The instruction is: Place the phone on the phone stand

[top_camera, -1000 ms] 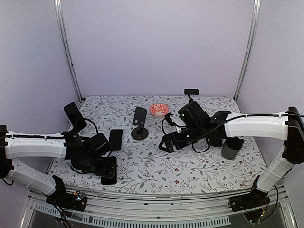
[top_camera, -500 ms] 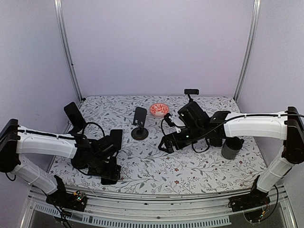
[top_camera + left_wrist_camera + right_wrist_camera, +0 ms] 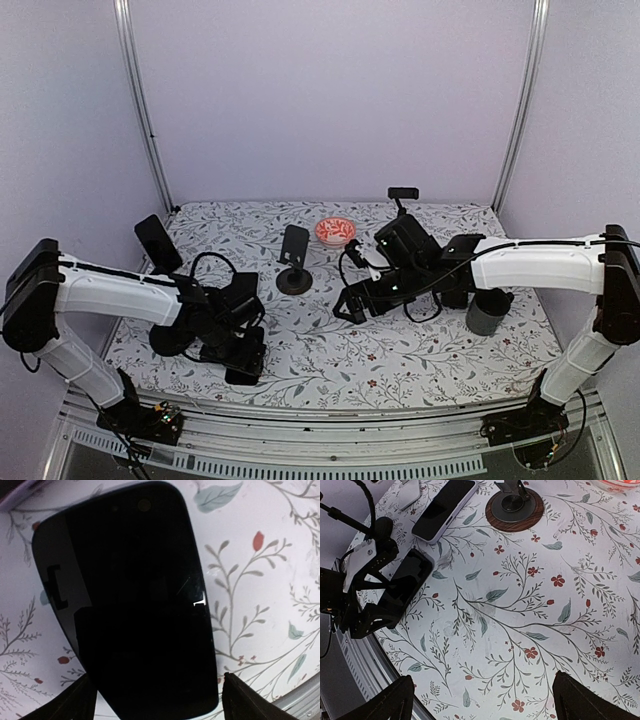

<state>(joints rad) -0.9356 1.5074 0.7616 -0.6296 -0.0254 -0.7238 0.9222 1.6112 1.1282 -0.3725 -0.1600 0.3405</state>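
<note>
left claw (image 3: 163,701): wide, its 2 fingers (image 3: 80,703) low on either side of 1 end of the phone; not closed on it, nothing lifted.
phone (image 3: 135,605): flat on the table (image 3: 400,370), left of the stand and nearer the arm bases than it, well apart from it.
second phone (image 3: 243,293): also flat, between the phone and the stand, just beside the left claw.
stand (image 3: 294,262): upright on its round base, bare, nothing resting on it.
right claw (image 3: 485,702): wide and empty, hanging above the table right of the stand, near it.
done: little, by my reading; the left claw sits over the phone, lined up to pinch it across its width.
left to do: close, lift, carry to the stand, tilt the phone onto it, release.
long axis: runs roughly from the near table edge toward the far wall, about parallel to the second phone; the fingers straddle the short axis.
pointing: glossy dark face up; the end with the small round dot points away from the fingers.
</note>
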